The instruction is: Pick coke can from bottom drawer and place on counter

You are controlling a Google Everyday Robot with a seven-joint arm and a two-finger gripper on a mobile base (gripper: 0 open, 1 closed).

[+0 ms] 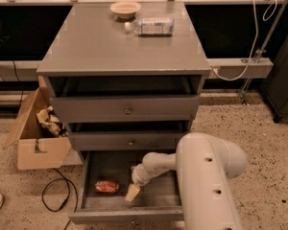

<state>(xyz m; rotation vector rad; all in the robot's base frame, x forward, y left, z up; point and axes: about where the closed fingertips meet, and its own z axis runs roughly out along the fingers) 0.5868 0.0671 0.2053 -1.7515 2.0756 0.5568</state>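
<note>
The coke can [107,186], red with silver ends, lies on its side in the left part of the open bottom drawer [157,198]. My gripper [132,193] reaches down into the drawer from the right and sits just right of the can, not touching it. The counter [105,42] is the flat grey top of the cabinet, well above the drawer.
A shallow bowl [125,8] and a clear plastic bottle [151,26] lying on its side sit at the back of the counter. An open cardboard box [36,133] stands left of the cabinet, with a black cable [55,188] on the floor. My white arm [206,176] covers the drawer's right side.
</note>
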